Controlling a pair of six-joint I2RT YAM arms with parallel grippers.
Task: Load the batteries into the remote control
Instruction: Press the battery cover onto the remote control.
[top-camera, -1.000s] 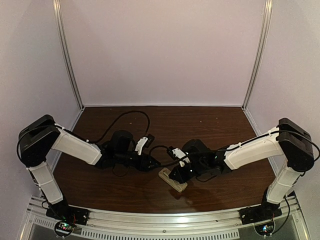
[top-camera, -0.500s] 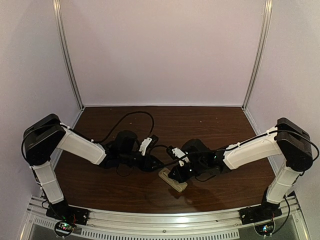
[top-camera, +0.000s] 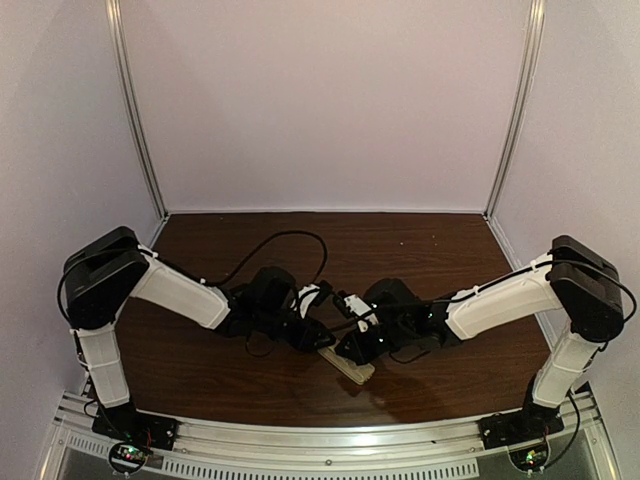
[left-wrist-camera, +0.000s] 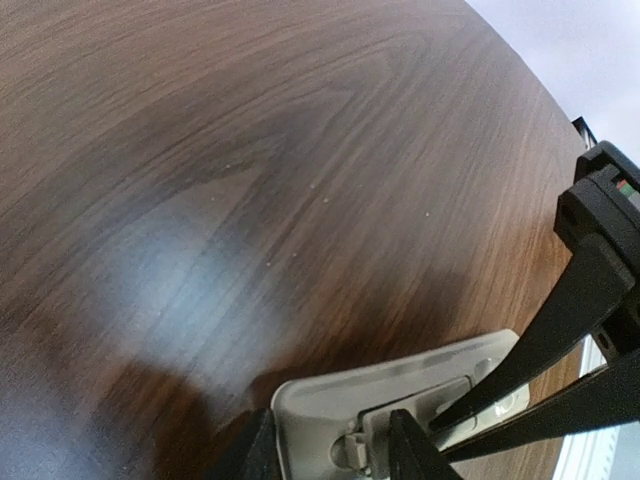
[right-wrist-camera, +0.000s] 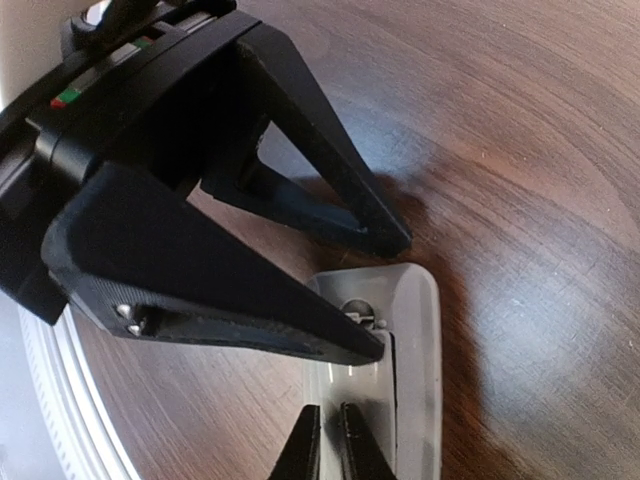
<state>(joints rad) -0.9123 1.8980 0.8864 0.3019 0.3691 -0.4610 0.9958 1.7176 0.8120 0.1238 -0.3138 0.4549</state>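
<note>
Since a second earlier, the left pincer (top-camera: 318, 340) had slid over the desk (top-camera: 430, 250) to the remote control (top-camera: 352, 369). Its jaws stood apart astride the remote's end, probably to steady it. Over the remote's recess the right pincer (right-wrist-camera: 327, 448) had its tips nearly together. A battery was visible in the recess.
</note>
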